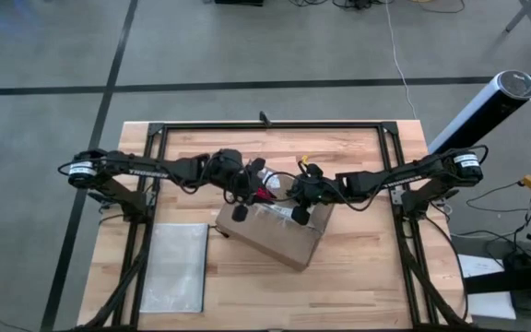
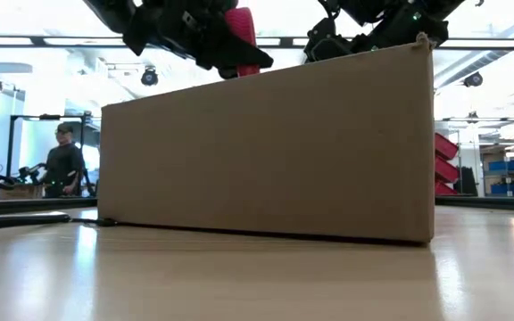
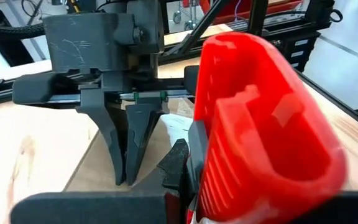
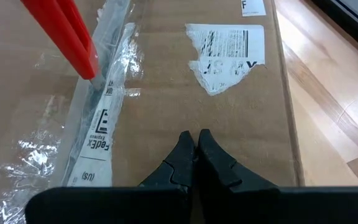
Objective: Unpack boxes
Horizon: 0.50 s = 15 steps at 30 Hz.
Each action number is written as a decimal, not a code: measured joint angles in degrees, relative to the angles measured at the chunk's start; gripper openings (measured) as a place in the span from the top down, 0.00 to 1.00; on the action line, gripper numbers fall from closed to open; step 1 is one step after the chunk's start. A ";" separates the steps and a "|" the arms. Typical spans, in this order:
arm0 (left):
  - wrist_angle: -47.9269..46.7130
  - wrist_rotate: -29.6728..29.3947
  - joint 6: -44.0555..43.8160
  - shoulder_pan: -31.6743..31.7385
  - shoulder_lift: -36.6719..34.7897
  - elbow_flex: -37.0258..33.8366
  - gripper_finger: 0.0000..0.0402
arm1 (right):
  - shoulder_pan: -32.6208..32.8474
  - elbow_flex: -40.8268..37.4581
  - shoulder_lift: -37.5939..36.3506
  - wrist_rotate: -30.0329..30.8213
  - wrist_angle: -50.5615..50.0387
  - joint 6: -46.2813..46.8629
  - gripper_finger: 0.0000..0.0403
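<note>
Cardboard box [image 1: 279, 235] under both pincers

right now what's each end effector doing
Left end effector: shut on the red knife, over the box.
Right end effector: shut, empty, fingertips on the box top.

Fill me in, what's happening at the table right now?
Both arms are over the cardboard box in the middle of the table. The left gripper is shut on a red utility knife, whose tip sits at the clear packing tape along the box's top seam. The right gripper is shut, with its fingertips just above the box top. The box is not yet open. A translucent pouch lies beside it.
</note>
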 joint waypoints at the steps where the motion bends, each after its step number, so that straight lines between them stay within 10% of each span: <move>1: -0.30 0.31 0.05 0.11 0.00 0.00 0.92 | 0.00 -0.01 0.01 -0.06 -0.02 0.00 1.00; 15: -2.21 2.80 -0.66 0.61 -0.97 -0.09 0.92 | 0.00 -0.09 0.06 -0.83 -0.09 -0.01 1.00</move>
